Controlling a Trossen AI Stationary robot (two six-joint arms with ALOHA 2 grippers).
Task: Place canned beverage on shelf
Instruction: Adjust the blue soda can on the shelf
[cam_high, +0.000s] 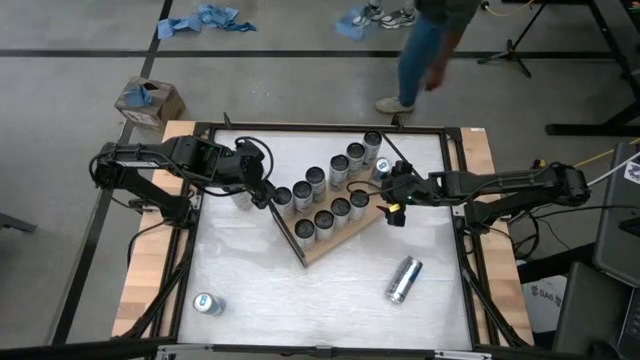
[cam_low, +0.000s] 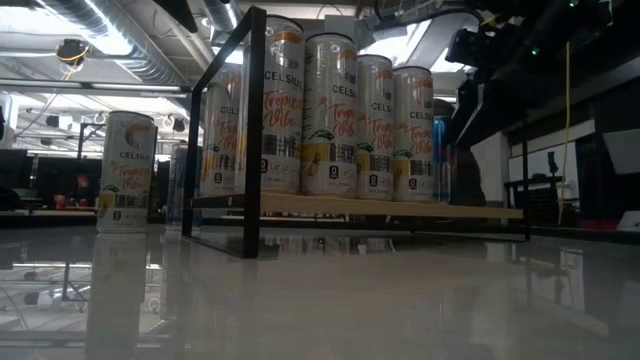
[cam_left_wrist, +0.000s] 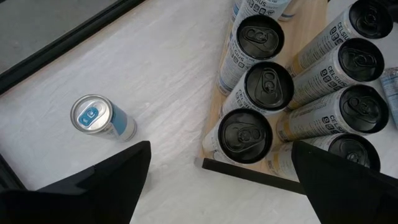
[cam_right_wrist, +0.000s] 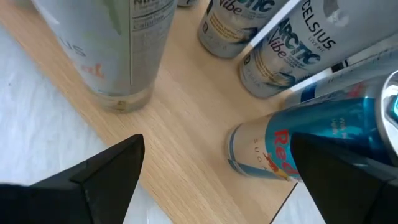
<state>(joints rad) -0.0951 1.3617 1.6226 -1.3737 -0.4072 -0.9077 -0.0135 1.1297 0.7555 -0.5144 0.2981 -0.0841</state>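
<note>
Shelf (cam_high: 345, 236), mid-worktop, stocked with upright cans.
Loose can (cam_high: 404, 279) lies on its side, near-right of the shelf, apart from the nearer right end effector (cam_high: 385, 200); both end effectors wide, empty; left end effector (cam_high: 268, 193).

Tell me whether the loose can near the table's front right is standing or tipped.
Tipped. In the high view the can lies on its side on the table, its long silver wall showing, off the shelf.

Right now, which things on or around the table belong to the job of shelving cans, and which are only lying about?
For the job:
- shelf with its rows of upright cans
- can lying on its side
- small upright can
- left tool, open
- right tool, open

Lying about:
- cardboard box
- blue cloths on the floor
- person walking past
</note>
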